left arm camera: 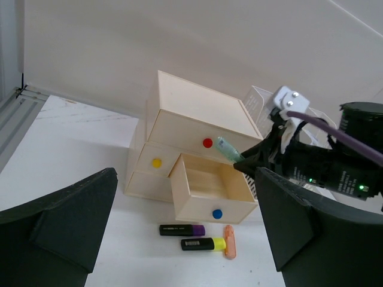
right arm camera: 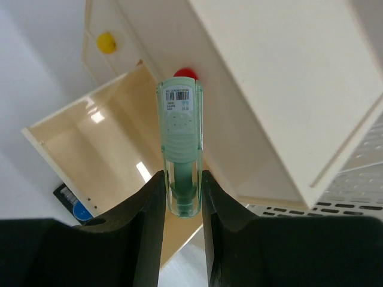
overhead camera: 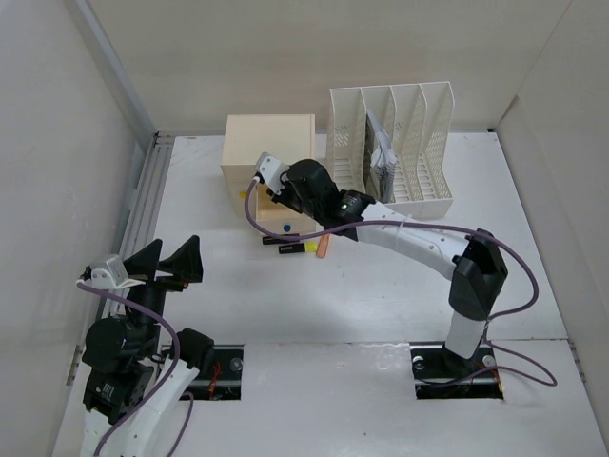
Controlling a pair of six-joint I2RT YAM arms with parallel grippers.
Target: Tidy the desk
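Spreading under everything, the large flat white desk (overhead camera: 381, 305) carries one white slotted plastic file rack (overhead camera: 423, 124) at the back right. Just beside that stands one cream wooden box (overhead camera: 271, 143) of three drawers. Only the blue-knobbed drawer (left arm camera: 206, 179) is pulled out, I'd guess to take pens. The right claw (right arm camera: 182, 179) is clamped on one pale green translucent highlighter (right arm camera: 181, 131), poised over that drawer, seemingly for dropping in. The left claw (overhead camera: 174, 257) hangs spread apart and empty near the left edge. Three pens lie before the drawer: a purple-capped black marker (left arm camera: 182, 229), a yellow marker (left arm camera: 203, 244) and an orange marker (left arm camera: 230, 241).
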